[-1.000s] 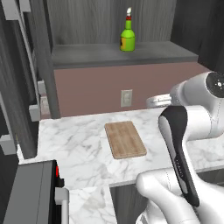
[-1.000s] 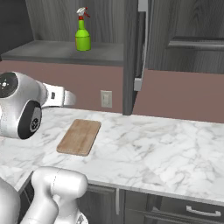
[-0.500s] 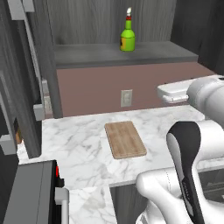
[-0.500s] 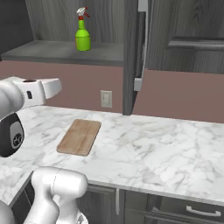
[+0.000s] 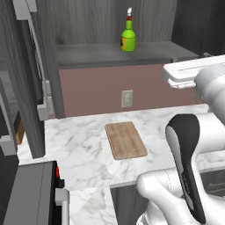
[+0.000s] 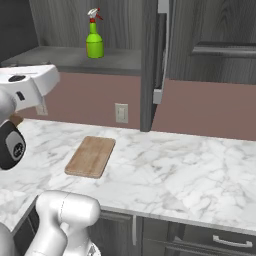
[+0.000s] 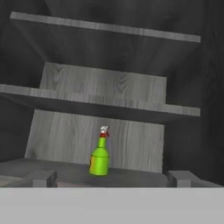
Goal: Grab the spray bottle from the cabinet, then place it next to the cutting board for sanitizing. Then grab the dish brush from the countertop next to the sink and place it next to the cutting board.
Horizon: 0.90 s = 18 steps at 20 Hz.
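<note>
Cabinet point(image 5: 26, 66) stands open at the left of the left base view, its door swung out with one long metal bar handle point(image 5: 30, 39) on it, and one grey shelf point(image 5: 88, 52) runs across its lower opening. On that shelf stands one spray bottle point(image 5: 128, 38), upright, green with a red-and-white nozzle, alone and untouched. In the hand view the same bottle stands in the middle of the lowest shelf, with two more bare shelves above it.

Below the shelf, one wall outlet point(image 5: 127, 98) sits in the brown backsplash. On the marble surface point(image 5: 79, 145) lies one cutting board point(image 5: 125, 139), flat, well below the bottle and apart from it.

At the right, the white arm reaches level with the shelf. The hand point(image 7: 109, 186) is hard to make out: just two grey tips show at the bottom of the hand view, set wide apart, so it is probably fully spread, with nothing between them. The bottle is farther back, between the tips.
</note>
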### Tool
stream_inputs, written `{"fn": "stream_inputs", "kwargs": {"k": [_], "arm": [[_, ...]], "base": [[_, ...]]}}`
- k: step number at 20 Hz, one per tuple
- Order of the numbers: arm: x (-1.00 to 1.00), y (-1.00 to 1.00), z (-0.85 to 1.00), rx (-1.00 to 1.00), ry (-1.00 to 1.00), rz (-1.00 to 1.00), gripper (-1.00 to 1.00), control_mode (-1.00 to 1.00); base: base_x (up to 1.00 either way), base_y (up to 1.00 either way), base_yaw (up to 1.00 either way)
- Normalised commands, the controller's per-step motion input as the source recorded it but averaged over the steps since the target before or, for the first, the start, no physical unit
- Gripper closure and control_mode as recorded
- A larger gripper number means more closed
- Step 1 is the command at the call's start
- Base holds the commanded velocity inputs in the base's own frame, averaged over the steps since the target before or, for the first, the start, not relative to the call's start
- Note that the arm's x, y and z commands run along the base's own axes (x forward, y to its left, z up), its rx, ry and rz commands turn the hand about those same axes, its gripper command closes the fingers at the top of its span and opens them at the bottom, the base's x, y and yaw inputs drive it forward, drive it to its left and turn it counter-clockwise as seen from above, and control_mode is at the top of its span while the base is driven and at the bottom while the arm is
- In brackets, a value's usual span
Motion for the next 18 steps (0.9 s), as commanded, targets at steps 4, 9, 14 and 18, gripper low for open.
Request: {"fn": "stream_inputs", "kwargs": {"k": [4,9,14,18], "arm": [[0.0,0.0,0.43,0.0,-0.17,0.0,-1.0,-1.0],[0.19,0.0,0.25,0.01,0.07,0.0,-1.0,-1.0],[0.43,0.0,0.16,0.05,0.15,0.0,-1.0,-1.0],[0.46,0.0,0.0,0.12,0.1,0.02,-1.0,-1.0]], "base": [[0.0,0.0,0.0],[0.0,0.0,0.0],[0.0,0.0,0.0],[0.0,0.0,0.0]]}}
